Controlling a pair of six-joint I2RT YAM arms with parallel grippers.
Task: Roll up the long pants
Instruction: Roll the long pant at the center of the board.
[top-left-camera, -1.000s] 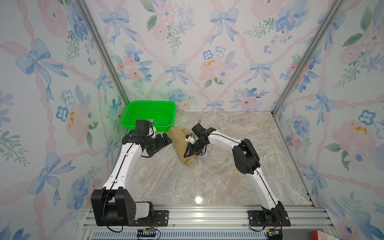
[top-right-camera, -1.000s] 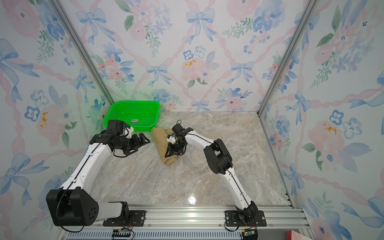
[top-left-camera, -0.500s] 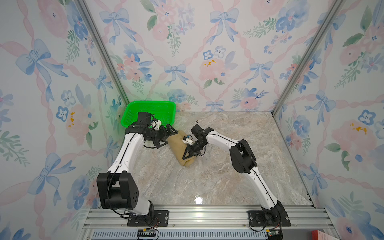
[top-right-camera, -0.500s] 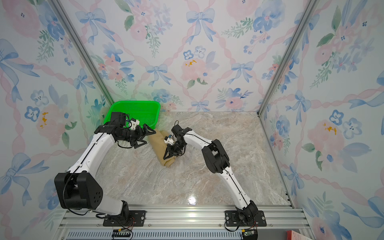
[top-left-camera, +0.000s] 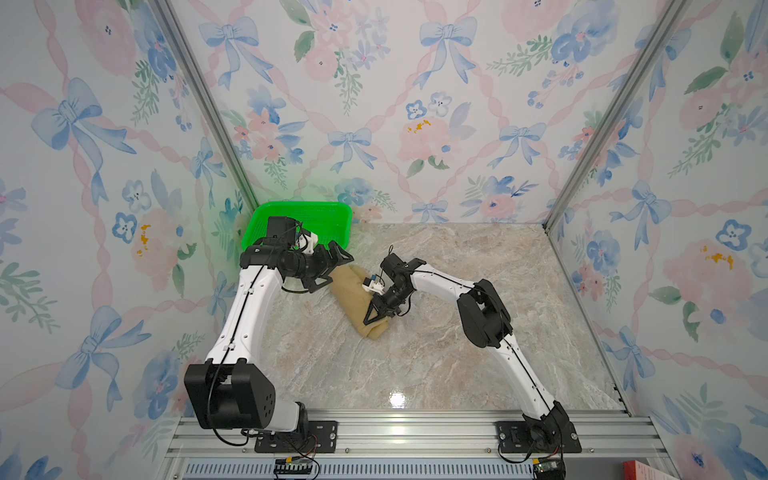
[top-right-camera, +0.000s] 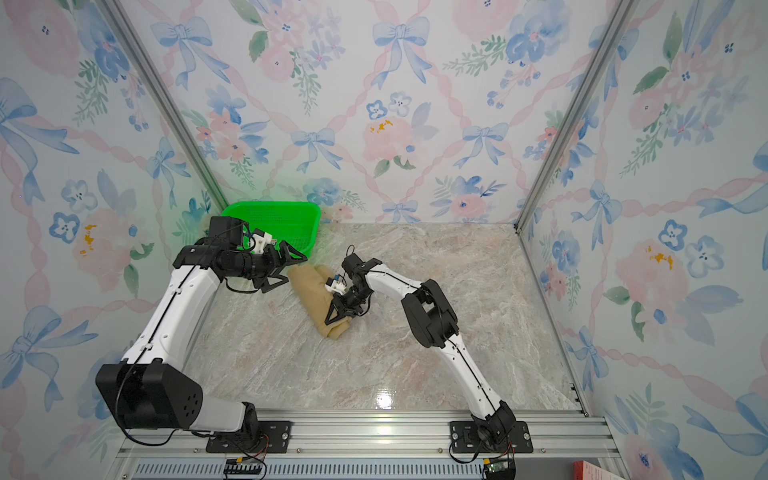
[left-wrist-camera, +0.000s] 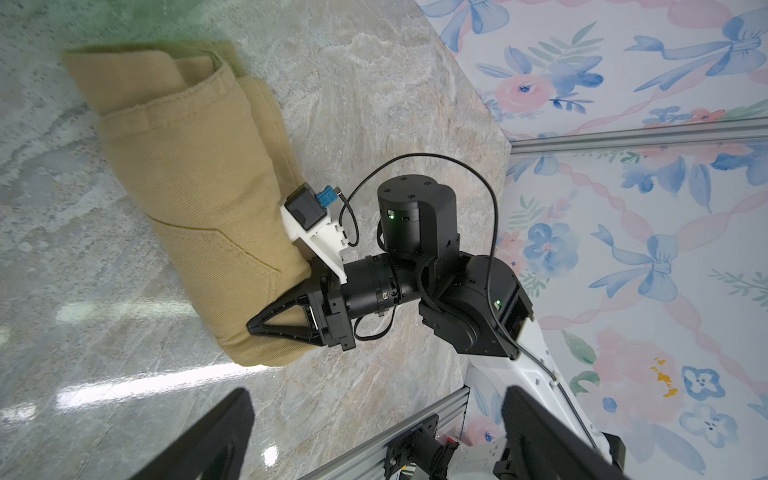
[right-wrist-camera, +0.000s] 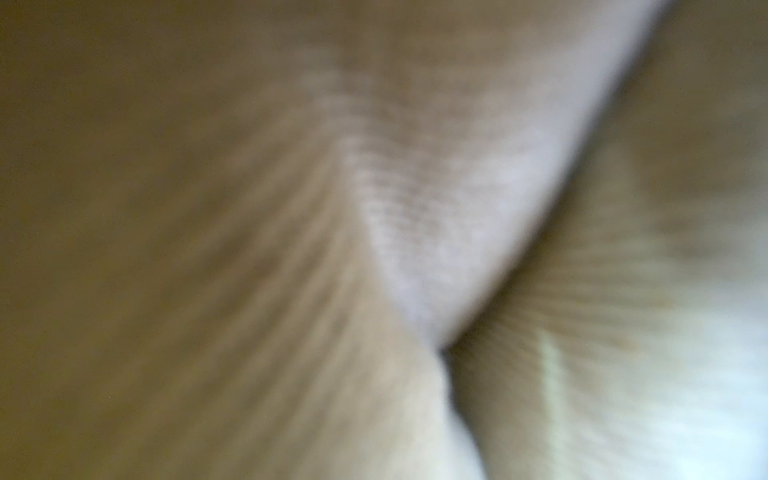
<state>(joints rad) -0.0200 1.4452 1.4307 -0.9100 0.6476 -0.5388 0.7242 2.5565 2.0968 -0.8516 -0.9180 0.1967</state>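
Centre frame, on a glossy marble table (top-left-camera: 415, 353), the pants (top-left-camera: 349, 291) lie in a soft, light roll just lower right of the basket (top-left-camera: 303, 204). I have the right gripper (top-left-camera: 376, 318) pinched on its lower end; the left gripper (top-left-camera: 343, 270) gapes empty beside its upper end, my likeliest hold. Floral walls (top-left-camera: 415, 104) crowd close.

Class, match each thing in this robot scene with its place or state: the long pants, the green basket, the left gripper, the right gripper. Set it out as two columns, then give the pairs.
Column 1
1. long pants
2. green basket
3. left gripper
4. right gripper

Column 2
A. jaws wide open, holding nothing
B. standing in the far corner
C. closed on tan cloth
D. rolled into a bundle on the table

Pairs: 1-D, 2-B, 3-A, 4-C
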